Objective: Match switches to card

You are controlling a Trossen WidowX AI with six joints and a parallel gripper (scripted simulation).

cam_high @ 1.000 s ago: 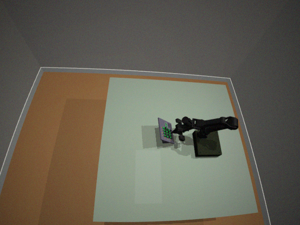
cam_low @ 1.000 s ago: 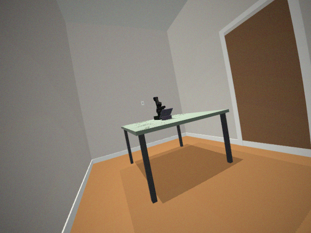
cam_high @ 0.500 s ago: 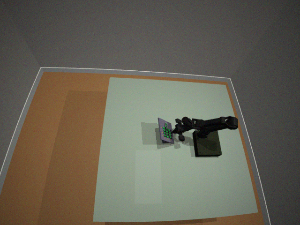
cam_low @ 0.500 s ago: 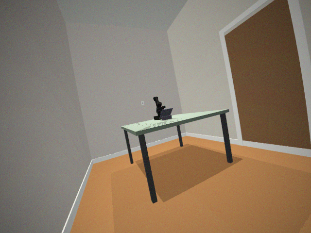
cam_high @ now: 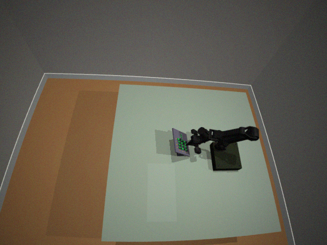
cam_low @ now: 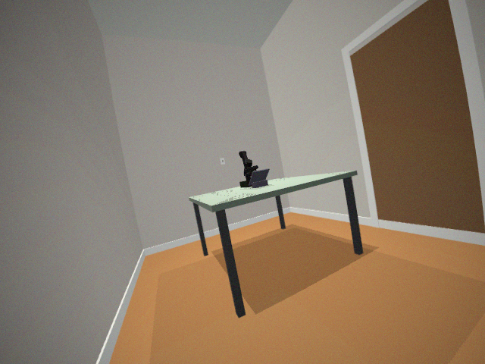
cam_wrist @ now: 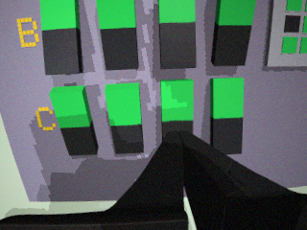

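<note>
Pale green tabletop [cam_high: 137, 190] [cam_low: 273, 185] under the tilted panel [cam_high: 180, 132] [cam_low: 260, 176] [cam_wrist: 273, 139]. Jaws [cam_high: 188, 144] together, nothing between, tips over the dark half of row C's third switch [cam_wrist: 177, 103], hiding its near end; contact unclear. Card [cam_wrist: 273, 53] beyond them to the right, mostly cut off in wrist view.

My panel [cam_high: 174, 139] [cam_low: 260, 177] and my arm's dark base [cam_high: 227, 161] [cam_low: 243, 183] sit on a pale green table [cam_high: 211, 195] [cam_low: 313, 179]. The table has dark legs.
</note>
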